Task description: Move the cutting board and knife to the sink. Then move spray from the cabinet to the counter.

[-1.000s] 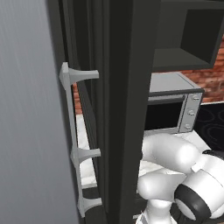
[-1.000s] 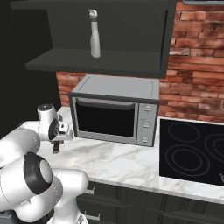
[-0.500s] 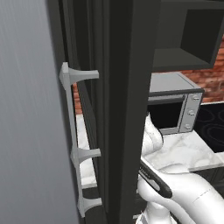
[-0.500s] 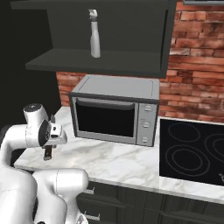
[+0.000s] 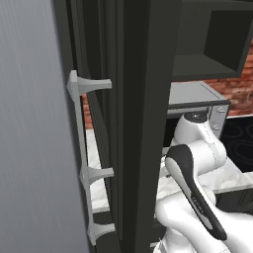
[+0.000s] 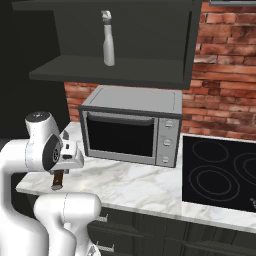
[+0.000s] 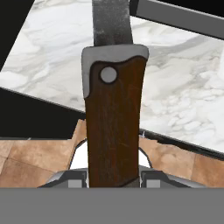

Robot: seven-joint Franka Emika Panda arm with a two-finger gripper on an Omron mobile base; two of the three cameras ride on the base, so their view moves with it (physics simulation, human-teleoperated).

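My gripper (image 7: 113, 177) is shut on the knife (image 7: 113, 127). Its brown wooden handle with a steel bolster runs up between the fingers, and the dark blade points away over the marble. In the right base view the gripper (image 6: 59, 176) hangs at the counter's (image 6: 140, 186) front left edge with the knife (image 6: 58, 181) handle in it. The spray (image 6: 107, 46), a slim pale bottle, stands upright on the shelf of the open dark cabinet (image 6: 150, 70) above. The cutting board and the sink are out of view.
A steel microwave (image 6: 132, 125) sits on the counter under the cabinet, and a black cooktop (image 6: 220, 172) lies to its right. A tall dark cabinet door with silver handles (image 5: 81, 148) stands close on the left. Brown tiled floor (image 7: 26, 157) lies below the counter edge.
The hand with the knife has sunk a little toward the counter's front edge, and the arm's elbow has swung round and risen in front of the base.
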